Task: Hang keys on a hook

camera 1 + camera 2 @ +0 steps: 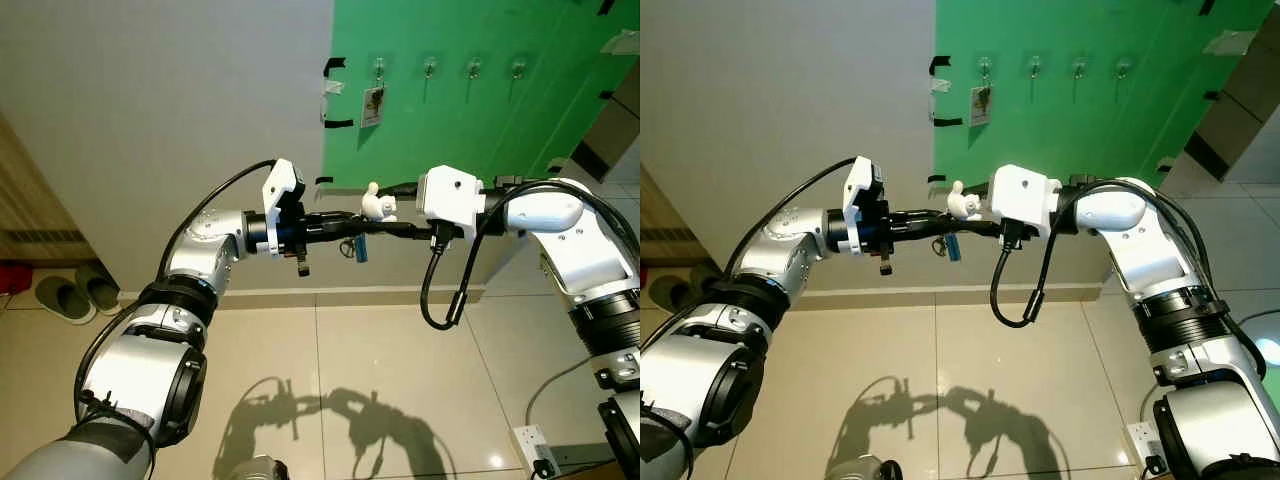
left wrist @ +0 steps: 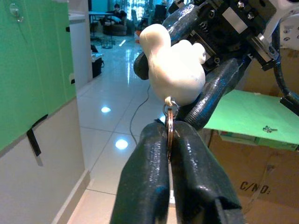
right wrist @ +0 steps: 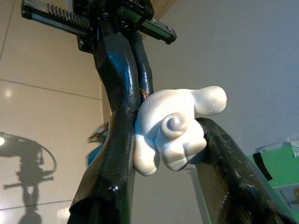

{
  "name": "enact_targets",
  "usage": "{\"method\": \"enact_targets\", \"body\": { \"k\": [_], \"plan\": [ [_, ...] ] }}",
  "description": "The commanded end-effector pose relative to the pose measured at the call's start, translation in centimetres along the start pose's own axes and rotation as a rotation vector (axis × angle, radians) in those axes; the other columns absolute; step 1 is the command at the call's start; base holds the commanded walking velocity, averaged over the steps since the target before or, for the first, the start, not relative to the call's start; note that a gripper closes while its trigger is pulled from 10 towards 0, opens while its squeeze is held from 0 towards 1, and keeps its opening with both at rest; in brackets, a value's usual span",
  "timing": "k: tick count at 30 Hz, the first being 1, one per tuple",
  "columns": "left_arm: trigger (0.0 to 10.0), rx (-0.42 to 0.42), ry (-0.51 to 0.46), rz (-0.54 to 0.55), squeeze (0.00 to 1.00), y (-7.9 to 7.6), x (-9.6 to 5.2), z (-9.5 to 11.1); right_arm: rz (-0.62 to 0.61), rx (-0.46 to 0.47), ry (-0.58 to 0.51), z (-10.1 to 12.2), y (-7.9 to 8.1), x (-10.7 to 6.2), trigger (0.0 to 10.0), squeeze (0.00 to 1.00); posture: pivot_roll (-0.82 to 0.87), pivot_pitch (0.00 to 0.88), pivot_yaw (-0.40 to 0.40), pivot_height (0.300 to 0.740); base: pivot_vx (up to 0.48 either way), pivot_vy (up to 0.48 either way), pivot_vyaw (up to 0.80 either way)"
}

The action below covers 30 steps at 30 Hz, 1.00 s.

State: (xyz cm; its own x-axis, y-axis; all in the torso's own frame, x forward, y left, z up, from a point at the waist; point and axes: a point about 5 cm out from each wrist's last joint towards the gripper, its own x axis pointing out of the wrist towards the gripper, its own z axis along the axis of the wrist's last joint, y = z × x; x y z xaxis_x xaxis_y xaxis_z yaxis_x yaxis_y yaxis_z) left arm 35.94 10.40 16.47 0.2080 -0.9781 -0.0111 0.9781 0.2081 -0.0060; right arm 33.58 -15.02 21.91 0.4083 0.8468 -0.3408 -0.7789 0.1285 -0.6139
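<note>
A green board [image 1: 470, 110] covers the right part of a grey wall [image 1: 170, 120], with four hooks [image 1: 430, 68] in a row near its top edge; a small tag [image 1: 373, 105] hangs from the leftmost one. Beige floor tiles [image 1: 330, 360] lie below, with slippers [image 1: 75, 292] by the wall at the left.

Both arms are raised in front of the wall, and their grippers meet in mid-air below the board's lower left corner. The left gripper [image 2: 169, 140] is clenched on the metal ring [image 2: 169, 133] of the keys [image 1: 352, 247], which dangle beneath. The right gripper [image 3: 163, 140] grasps the white charm [image 1: 378, 204] between its fingers — a handover looks underway.

To do it well, one gripper should probably let go only once the other's grip is firm, leaving the ring free to catch a hook. The three bare hooks offer open room; the space between arms and board looks free — the right arm's looping cable [image 1: 445, 290] could snag.
</note>
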Motion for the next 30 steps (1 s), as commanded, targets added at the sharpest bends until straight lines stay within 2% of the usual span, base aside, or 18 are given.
{"method": "enact_targets", "body": {
  "k": [1, 12, 13, 20, 25, 26, 30],
  "plan": [
    [0.0, 0.017, -0.003, -0.014, 0.00, 0.2, -0.1, 0.7, -0.042, 0.018, -0.016, 0.1, -0.2, -0.4, 10.0, 0.00, -0.08, 0.000, 0.019, 0.740, 0.000, 0.000, 0.00],
    [0.0, 0.010, 0.016, -0.050, 0.00, 0.0, -0.4, 0.4, -0.069, 0.062, -0.011, -0.4, -0.2, -0.5, 10.0, 0.00, -0.07, 0.000, 0.020, 0.740, 0.000, 0.000, 0.00],
    [0.0, 0.010, 0.018, -0.052, 0.00, 0.0, -0.4, 0.4, -0.085, 0.076, -0.015, -0.4, -0.3, -0.6, 10.0, 1.00, -0.07, 0.000, 0.019, 0.740, 0.000, 0.000, 0.00],
    [0.0, 0.006, 0.017, -0.058, 0.00, -0.1, -0.3, 0.3, -0.156, 0.158, -0.031, -0.9, -0.8, -0.8, 10.0, 1.00, -0.07, 0.000, 0.013, 0.740, 0.000, 0.000, 0.00],
    [0.0, 0.002, 0.002, -0.047, 0.00, -0.2, -0.1, 0.3, -0.344, 0.356, -0.102, -1.7, -1.7, -1.2, 10.0, 1.00, -0.07, 0.000, 0.005, 0.740, 0.000, 0.000, 0.00],
    [0.0, 0.002, 0.002, -0.047, 0.00, -0.2, -0.1, 0.3, -0.344, 0.356, -0.102, -1.7, -1.7, -1.2, 10.0, 1.00, -0.07, 0.000, 0.005, 0.740, 0.000, 0.000, 0.00],
    [0.0, -0.014, -0.011, -0.036, 0.00, -0.4, 0.1, 0.0, -0.529, 0.556, -0.167, -2.9, -1.6, -1.3, 10.0, 1.00, -0.07, 0.000, -0.005, 0.740, 0.000, 0.000, 0.00]
  ]
}}
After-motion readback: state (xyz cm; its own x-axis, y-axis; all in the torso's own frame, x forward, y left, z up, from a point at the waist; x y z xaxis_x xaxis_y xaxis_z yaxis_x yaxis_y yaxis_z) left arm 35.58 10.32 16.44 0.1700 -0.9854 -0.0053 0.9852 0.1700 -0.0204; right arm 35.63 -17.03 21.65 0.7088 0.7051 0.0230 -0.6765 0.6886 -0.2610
